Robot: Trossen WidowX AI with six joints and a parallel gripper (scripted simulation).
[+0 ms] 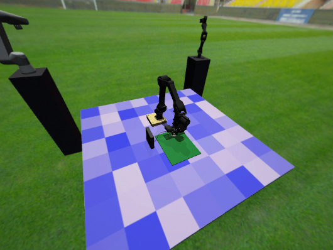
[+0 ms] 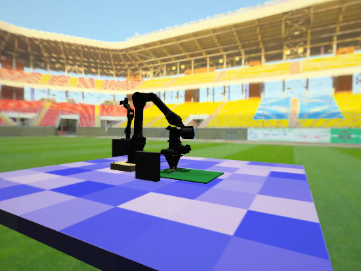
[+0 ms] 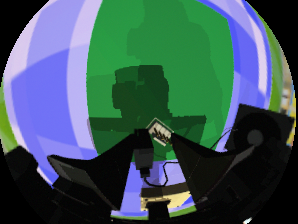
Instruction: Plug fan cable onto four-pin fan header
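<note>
The green board lies flat. My gripper points down just above its edge nearest the arm base and is open around the black fan plug. The plug shows between the fingers in the wrist view. The pale four-pin header shows at the fingertips, up and right of the plug, with dark pins visible. The cable loops from the plug toward the square black fan. The contact between plug and header is hidden.
The fan stands upright beside the board. The arm's pale base plate is behind the board. Two black pedestals carrying other arms stand beyond the checkered table.
</note>
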